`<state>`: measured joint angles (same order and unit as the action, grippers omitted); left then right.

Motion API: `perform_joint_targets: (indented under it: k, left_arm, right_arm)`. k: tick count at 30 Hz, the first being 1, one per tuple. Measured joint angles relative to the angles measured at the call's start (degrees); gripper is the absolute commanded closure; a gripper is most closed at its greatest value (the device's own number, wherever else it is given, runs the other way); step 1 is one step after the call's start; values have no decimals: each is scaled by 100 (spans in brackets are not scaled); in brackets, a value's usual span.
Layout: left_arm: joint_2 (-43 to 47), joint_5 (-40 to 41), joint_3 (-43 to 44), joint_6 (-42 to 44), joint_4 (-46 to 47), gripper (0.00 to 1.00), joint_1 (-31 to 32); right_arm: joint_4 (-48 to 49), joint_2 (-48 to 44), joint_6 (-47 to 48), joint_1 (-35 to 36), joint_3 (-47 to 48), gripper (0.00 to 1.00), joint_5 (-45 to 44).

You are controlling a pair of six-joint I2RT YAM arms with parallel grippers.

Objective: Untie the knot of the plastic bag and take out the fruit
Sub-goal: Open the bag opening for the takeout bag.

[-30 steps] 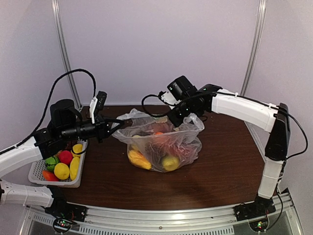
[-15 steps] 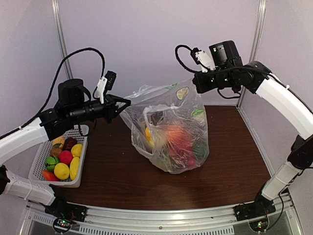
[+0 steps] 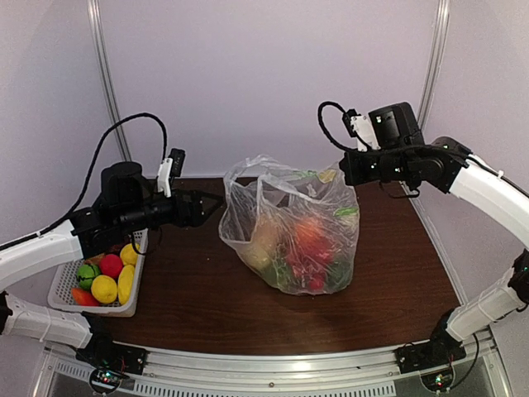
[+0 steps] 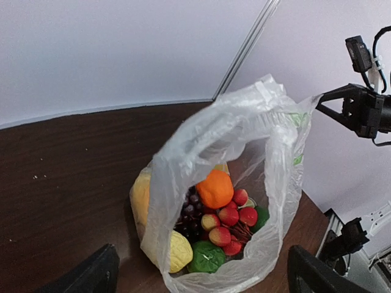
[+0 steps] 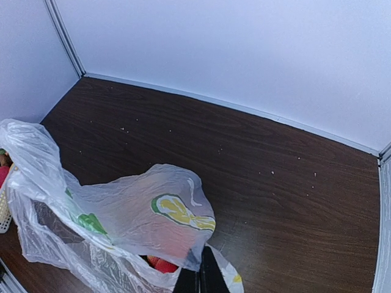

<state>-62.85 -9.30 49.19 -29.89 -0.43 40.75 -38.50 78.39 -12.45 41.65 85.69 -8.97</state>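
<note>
The plastic bag (image 3: 289, 236) stands upright on the brown table, its mouth gaping; no knot shows. My right gripper (image 3: 342, 170) is shut on the bag's upper right edge and holds it up; in the right wrist view the fingers (image 5: 201, 279) pinch the thin plastic (image 5: 122, 213). My left gripper (image 3: 212, 207) is open just left of the bag, apart from it, with its fingers (image 4: 91, 274) spread wide. Inside lies the fruit: an orange (image 4: 214, 188), dark grapes (image 4: 190, 209), red fruit (image 4: 231, 220), a lime (image 4: 206, 257) and a yellow lemon (image 4: 178, 250).
A white slotted basket (image 3: 62, 289) with several pieces of fruit sits at the table's left edge under the left arm. Metal frame posts (image 3: 105, 83) and pale walls close off the back and sides.
Both arms lifted the bag by its top; then my left gripper let go of the left edge and opened. The bag now hangs from the right gripper alone.
</note>
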Motion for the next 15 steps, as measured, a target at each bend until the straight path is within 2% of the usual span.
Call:
perform_joint_targets:
  k: [4,9,12,15]
  left_arm:
    - [212,-103,-553,-686,271,2,24]
    - [-149,-140,-767,-1119,365,2,50]
    - [-490,-131,-752,-1207,393,9,50]
    - [-835,-94,-723,-1239,389,21,50]
  right_arm:
    - [190,0,-131,50,-83,100,13]
    - [404,0,-236,83,-116,100,26]
    - [474,-9,-262,101,-179,100,39]
    - [490,-13,-282,114,-240,100,44]
